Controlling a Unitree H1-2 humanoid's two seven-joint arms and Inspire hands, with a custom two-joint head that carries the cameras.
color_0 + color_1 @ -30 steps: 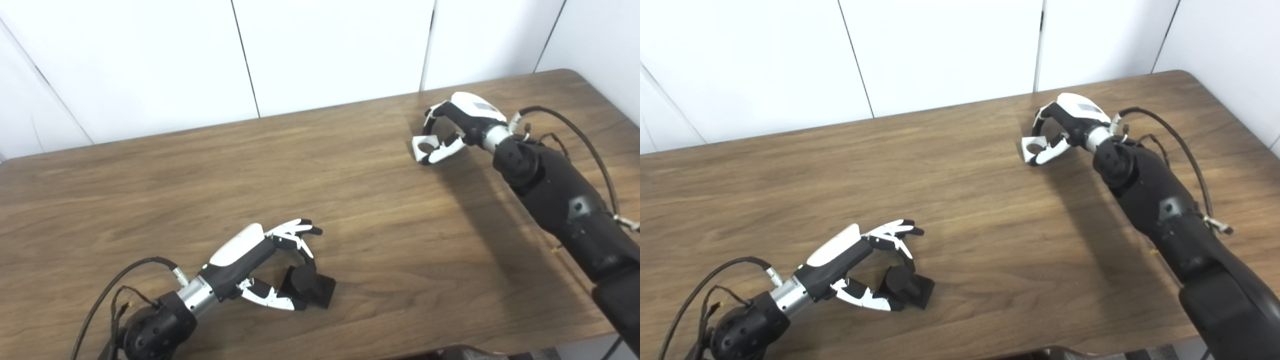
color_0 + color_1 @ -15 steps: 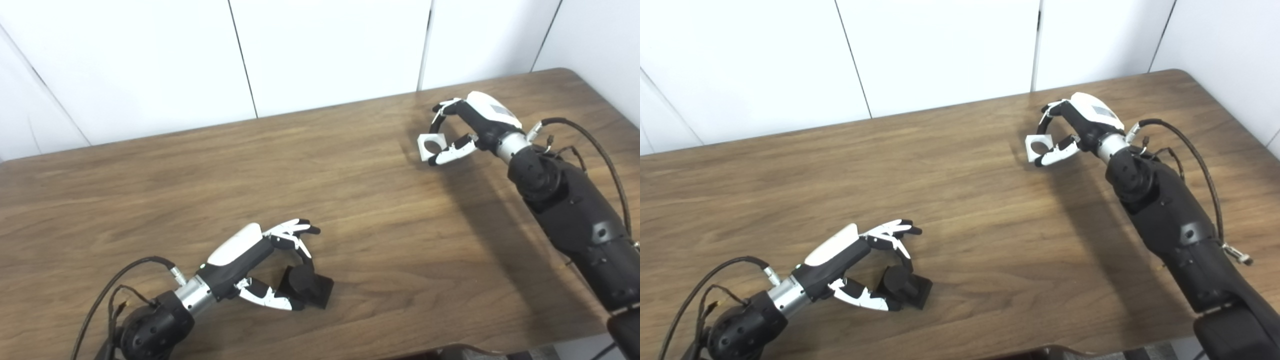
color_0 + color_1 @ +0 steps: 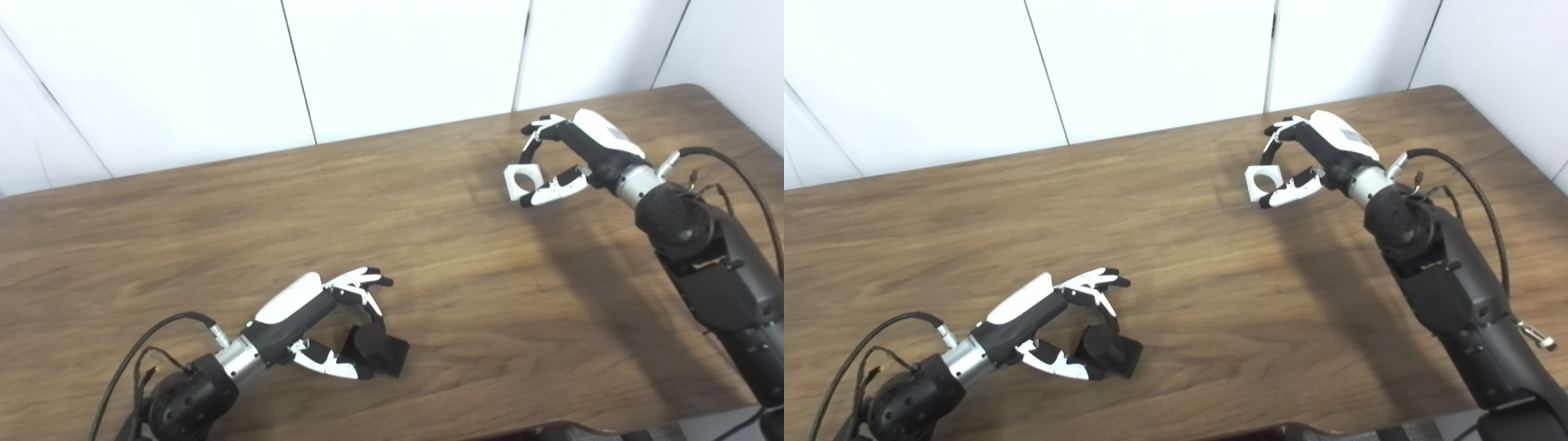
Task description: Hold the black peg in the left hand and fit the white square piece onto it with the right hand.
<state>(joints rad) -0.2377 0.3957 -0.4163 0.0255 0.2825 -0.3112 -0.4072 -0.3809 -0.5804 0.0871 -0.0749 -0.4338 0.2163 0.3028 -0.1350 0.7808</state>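
Your right hand (image 3: pixel 576 160) is clamped on the white square piece (image 3: pixel 519 181), pinching it between fingertips and thumb above the desk (image 3: pixel 184 226) near its far right corner, the piece's round hole facing the camera. Your left hand (image 3: pixel 318 324) is near the front edge, left of the middle, its thumb and fingers closed around the black peg (image 3: pixel 370 349), whose square base rests on the desk, well apart from the white piece.
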